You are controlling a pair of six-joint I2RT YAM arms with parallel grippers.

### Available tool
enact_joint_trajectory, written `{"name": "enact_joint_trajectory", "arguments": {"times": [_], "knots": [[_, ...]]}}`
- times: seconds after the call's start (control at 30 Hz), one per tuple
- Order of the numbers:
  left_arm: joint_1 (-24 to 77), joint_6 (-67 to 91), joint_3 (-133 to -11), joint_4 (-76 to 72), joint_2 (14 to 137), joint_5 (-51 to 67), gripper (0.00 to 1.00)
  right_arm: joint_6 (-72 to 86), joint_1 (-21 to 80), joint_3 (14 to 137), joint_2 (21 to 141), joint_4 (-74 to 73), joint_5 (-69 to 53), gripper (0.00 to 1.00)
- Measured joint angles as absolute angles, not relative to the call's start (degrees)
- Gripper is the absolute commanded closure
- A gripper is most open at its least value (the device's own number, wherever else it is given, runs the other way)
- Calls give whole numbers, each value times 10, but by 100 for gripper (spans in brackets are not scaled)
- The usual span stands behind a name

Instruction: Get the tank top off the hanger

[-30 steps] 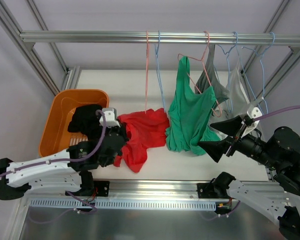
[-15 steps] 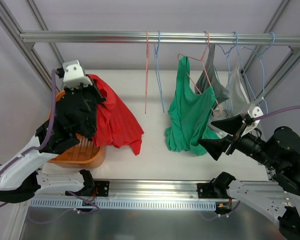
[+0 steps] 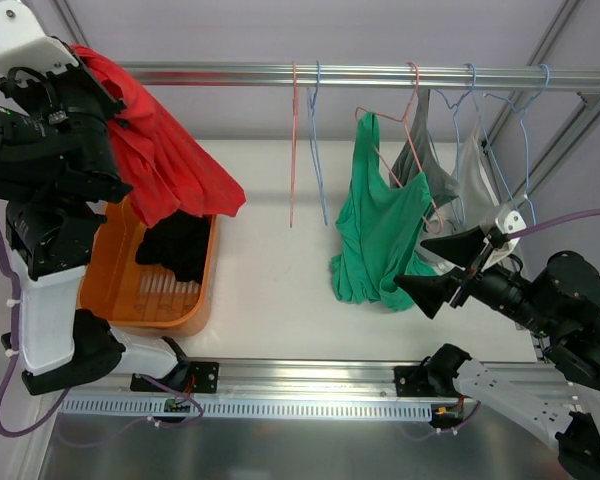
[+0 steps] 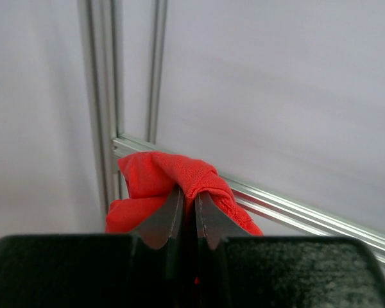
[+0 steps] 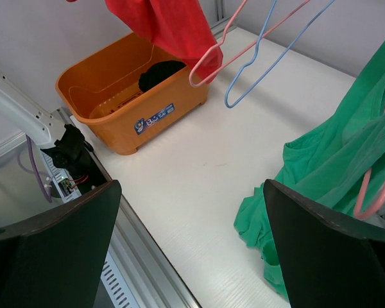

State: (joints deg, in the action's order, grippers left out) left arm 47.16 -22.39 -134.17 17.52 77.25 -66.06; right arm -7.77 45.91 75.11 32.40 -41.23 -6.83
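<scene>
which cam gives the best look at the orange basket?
Right wrist: nearly the whole orange basket shows, black garment inside. Top external has it partly hidden behind the red top and left arm. Left wrist misses it.

Robot lab, aluminium frame [image 3: 330,75], plain walls [image 4: 276,96]

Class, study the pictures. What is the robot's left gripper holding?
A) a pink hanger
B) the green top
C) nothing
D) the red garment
D: the left gripper is pinched shut on a fold of the red garment, which hangs from it above the orange basket.
</scene>
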Motion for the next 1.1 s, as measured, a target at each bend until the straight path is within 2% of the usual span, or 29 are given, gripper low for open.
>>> {"name": "enact_joint_trajectory", "arguments": {"times": [0.13,0.3,0.6,0.8,1.1], "knots": [[426,-246,-1323,169,763,-660,100,-78,459,751,326,-408,-69,0],[367,-244,-1235,165,737,-661,100,-77,459,751,329,-404,-69,0],[295,-176,-981,168,687,-704,100,-76,459,718,339,-391,-68,0],[284,-143,-870,183,651,-753,100,-76,459,708,351,-389,-67,1],[289,-112,-766,168,561,-747,100,-65,459,694,367,-362,-60,1]]}}
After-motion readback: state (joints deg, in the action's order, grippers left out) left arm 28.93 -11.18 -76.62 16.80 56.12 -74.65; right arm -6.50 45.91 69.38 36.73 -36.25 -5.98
